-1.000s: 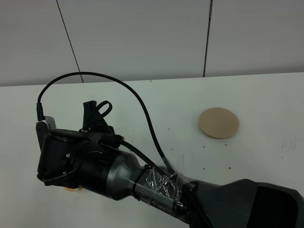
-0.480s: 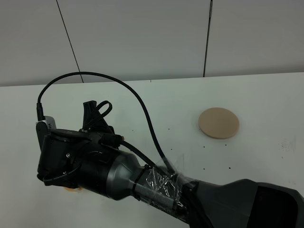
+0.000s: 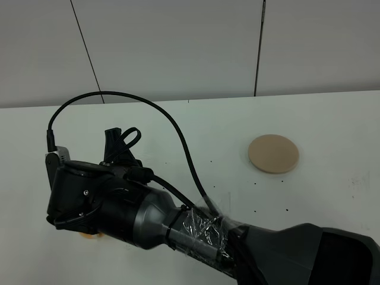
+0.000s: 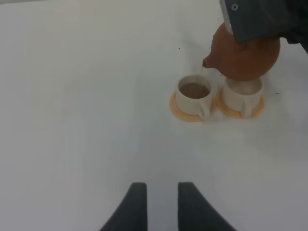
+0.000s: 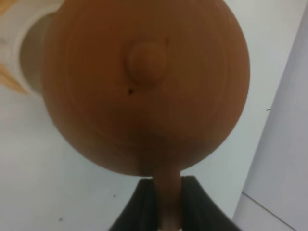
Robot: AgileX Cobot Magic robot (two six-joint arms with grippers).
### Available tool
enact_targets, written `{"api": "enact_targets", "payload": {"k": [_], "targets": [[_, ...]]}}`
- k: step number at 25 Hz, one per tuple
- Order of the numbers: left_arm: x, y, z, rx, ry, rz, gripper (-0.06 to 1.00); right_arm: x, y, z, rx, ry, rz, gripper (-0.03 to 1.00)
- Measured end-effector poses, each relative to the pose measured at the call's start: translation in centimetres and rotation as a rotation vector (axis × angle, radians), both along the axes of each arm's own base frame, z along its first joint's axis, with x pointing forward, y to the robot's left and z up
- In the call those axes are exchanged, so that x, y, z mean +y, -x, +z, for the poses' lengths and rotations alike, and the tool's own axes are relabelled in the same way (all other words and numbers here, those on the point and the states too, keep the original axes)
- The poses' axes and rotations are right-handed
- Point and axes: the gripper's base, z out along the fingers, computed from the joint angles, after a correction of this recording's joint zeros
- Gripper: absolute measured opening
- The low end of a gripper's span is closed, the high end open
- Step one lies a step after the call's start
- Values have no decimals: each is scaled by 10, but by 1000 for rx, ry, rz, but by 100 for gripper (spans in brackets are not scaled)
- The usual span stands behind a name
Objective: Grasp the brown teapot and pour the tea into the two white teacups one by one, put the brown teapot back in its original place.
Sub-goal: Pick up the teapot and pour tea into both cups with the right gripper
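The right gripper (image 5: 168, 204) is clamped on the loop handle (image 5: 168, 190) of the brown teapot (image 5: 149, 82), one finger on each side of the handle. The pot body hangs directly beyond the fingertips, with the lid knob (image 5: 147, 60) facing the wrist camera. Gripping the handle leaves the spout (image 4: 208, 62) on the far side of the pot free to dip.

The left gripper (image 4: 159, 207) holds nothing. Its fingers (image 4: 132, 207) stand a narrow gap apart above bare table (image 4: 86, 120), well short of the cups. This position is judged to keep it out of the pouring path.

Beyond the left fingertips the teapot is tilted spout-down. A thin stream runs from the spout into the tea-filled teacup (image 4: 194, 94), which shows brown liquid. The second teacup (image 4: 243, 94) sits just beside it, each on an orange saucer (image 4: 185, 113). The pot body hangs over the second cup, but its visible inside looks pale and empty.

In the high view the right arm (image 3: 148, 219) reaches across the table and hides the pot and cups. Farthest from both grippers, the tan coaster (image 3: 273, 154) lies bare, which marks the return position for the pot. The return step is not yet done.
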Motion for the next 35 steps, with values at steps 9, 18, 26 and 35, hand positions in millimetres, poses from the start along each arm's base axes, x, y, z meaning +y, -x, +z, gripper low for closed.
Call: {"api": "enact_targets", "payload": {"k": [9,18,26,35], "targets": [[0,0,0,0,0,0,23,-2,-4,0,47,-36,-22,10],[0,0,0,0,0,0,23,-3,-15,25,79,-166,-52,10],[0,0,0,0,0,0,23,-7,-23,39,179,-293,-82,10],[0,0,0,0,0,0,23,-24,-34,64,343,-467,-147,10]]}}
